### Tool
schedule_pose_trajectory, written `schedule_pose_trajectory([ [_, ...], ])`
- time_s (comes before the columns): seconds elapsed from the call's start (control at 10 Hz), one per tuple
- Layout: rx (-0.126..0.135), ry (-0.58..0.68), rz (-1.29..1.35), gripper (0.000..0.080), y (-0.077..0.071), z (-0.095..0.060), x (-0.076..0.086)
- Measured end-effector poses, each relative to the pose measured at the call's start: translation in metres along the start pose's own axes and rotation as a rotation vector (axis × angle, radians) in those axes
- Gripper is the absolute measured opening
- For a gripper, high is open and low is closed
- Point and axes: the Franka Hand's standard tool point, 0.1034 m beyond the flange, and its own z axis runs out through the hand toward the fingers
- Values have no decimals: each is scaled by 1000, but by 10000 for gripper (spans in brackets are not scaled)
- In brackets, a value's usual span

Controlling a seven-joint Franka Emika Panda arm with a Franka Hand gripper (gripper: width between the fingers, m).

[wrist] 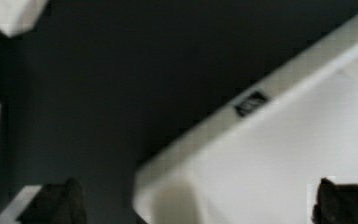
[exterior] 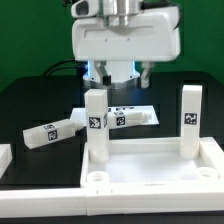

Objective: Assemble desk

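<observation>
Desk assembly, part-way through: leg fitting is the step in hand. The desk top (exterior: 150, 190) lies flat on the dark surface (exterior: 30, 100) at the near side, rim upward, its long axis running across the exterior view from left to right. Two legs stand in it with long axes vertical: the left upright leg (exterior: 96, 125) and the right upright leg (exterior: 189, 120), each apparently seated in a far corner socket. Two more lie on their sides. The left loose leg (exterior: 50, 132) lies toward the exterior view's left, apart from the top, its axis roughly left to right with the right end a little farther away. The central loose leg (exterior: 132, 118) lies just beyond the far rim, axis also nearly left to right, beneath the arm (exterior: 120, 40). In the wrist view the dark fingertips (wrist: 64, 203) stand far apart, so you may read the jaws as wide and holding nothing; below them shows a white edge bearing a tag (wrist: 250, 103). Your next move, by judgement, calls for closing on a loose leg across its narrow faces, then turning it upright over a free socket.
</observation>
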Motion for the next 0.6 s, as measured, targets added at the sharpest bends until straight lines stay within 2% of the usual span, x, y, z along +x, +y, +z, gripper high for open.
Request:
schedule_pose_trajectory([
  [0.2,14,-32,84,649,37,28,-8],
  [0.3,-1,-34,111,649,25,30,-13],
  [0.4,2,-34,65,649,20,30,-17],
  [0.6,2,-38,100,649,27,32,-16],
])
